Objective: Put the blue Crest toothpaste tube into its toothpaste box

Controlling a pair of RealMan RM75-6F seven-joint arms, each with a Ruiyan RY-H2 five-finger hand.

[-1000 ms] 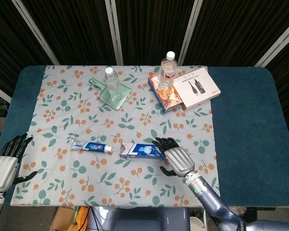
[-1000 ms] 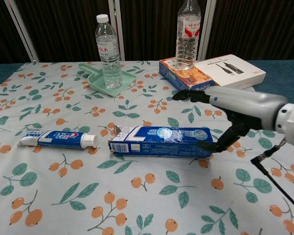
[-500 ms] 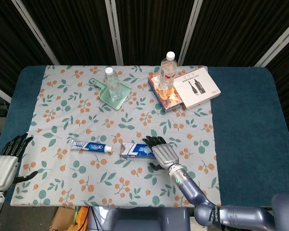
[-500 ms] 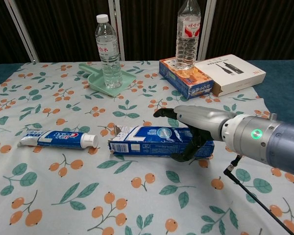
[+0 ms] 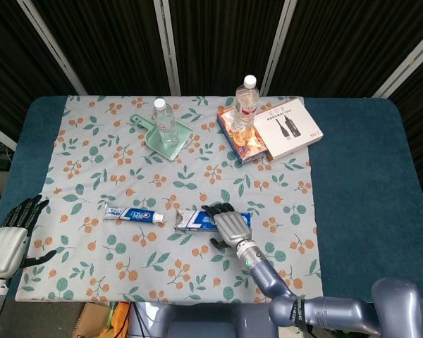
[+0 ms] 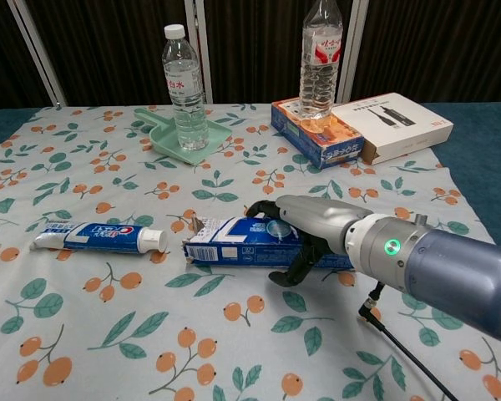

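Observation:
The blue Crest toothpaste tube (image 5: 132,213) (image 6: 100,237) lies flat on the flowered cloth, cap pointing right. Just right of it lies the blue toothpaste box (image 5: 192,220) (image 6: 234,242), its open flap end facing the cap across a small gap. My right hand (image 5: 229,225) (image 6: 305,225) is closing round the middle of the box, fingers over the far edge and thumb at the near edge. It hides the middle of the box. My left hand (image 5: 7,239) hangs open at the table's left edge, far from the tube, and holds nothing.
At the back stand a water bottle (image 6: 186,83) on a green scoop tray (image 6: 163,134), and a second bottle (image 6: 320,58) on an orange box (image 6: 317,134). A white carton (image 6: 397,121) lies next to them. A black cable (image 6: 409,359) trails under my right forearm.
My right hand slid left along the box from its right end to its middle and is still closing round it. The box's open end shifted slightly left. The tube and left hand stayed put.

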